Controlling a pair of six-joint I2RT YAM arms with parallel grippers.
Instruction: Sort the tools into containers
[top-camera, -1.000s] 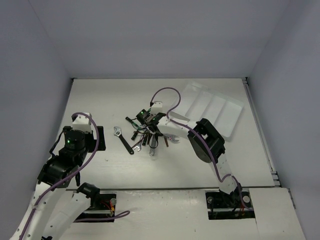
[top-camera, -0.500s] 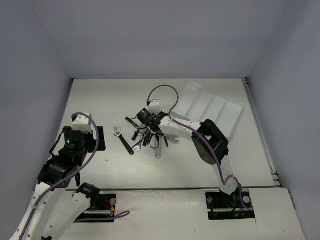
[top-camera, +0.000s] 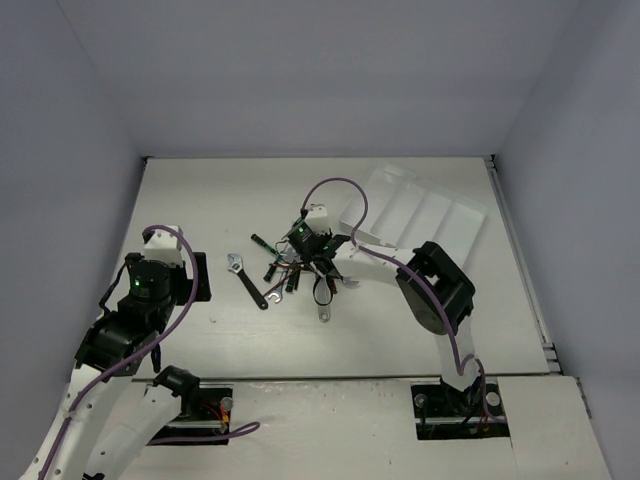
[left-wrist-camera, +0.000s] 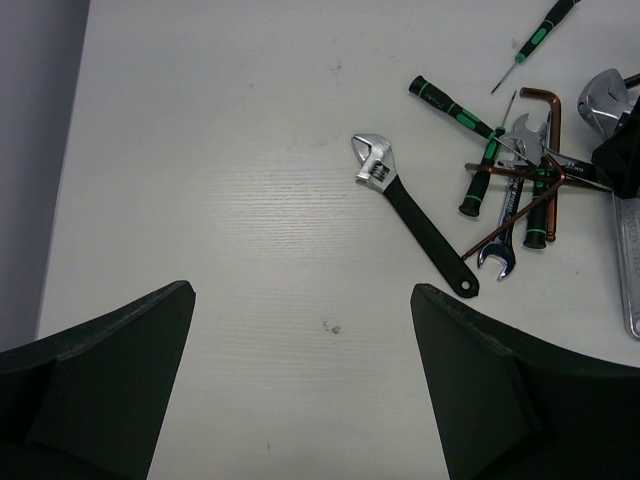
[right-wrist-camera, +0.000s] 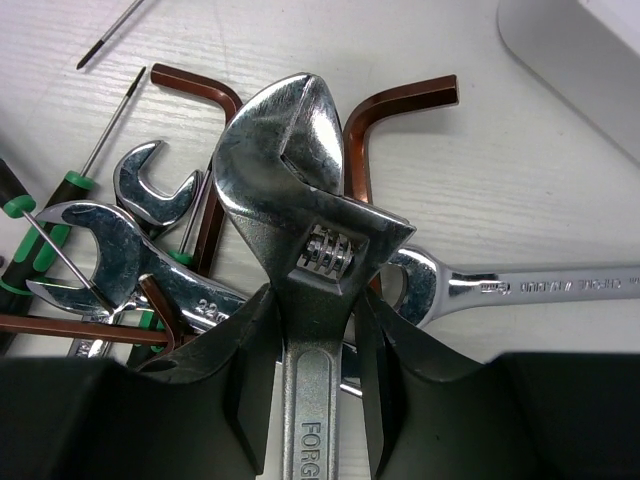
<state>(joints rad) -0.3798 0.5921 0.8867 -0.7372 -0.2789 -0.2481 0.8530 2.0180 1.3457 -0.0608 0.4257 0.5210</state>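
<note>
The right gripper (right-wrist-camera: 316, 310) is clamped on the shank of a silver adjustable wrench (right-wrist-camera: 305, 190) just below its head, with a finger (right-wrist-camera: 250, 380) pressed to each side. The wrench's head sits over the pile of tools at mid-table, covering reddish-brown hex keys (right-wrist-camera: 400, 100) and open-end wrenches (right-wrist-camera: 110, 240), while a long silver wrench (right-wrist-camera: 540, 285) runs off to the right beneath it. Whether the held wrench is raised off the pile or resting on it cannot be told. The tray (top-camera: 440, 225) lies on the table (top-camera: 200, 200) to the far right of the pile, set at a slant. A black-handled adjustable wrench (left-wrist-camera: 412, 228) lies by itself just left of the pile, and green-and-black screwdrivers (left-wrist-camera: 452, 105) lie on the pile's left and far side. The left gripper (left-wrist-camera: 302, 300) hangs over the left part of the table, its fingers spread wide apart with nothing between them.
</note>
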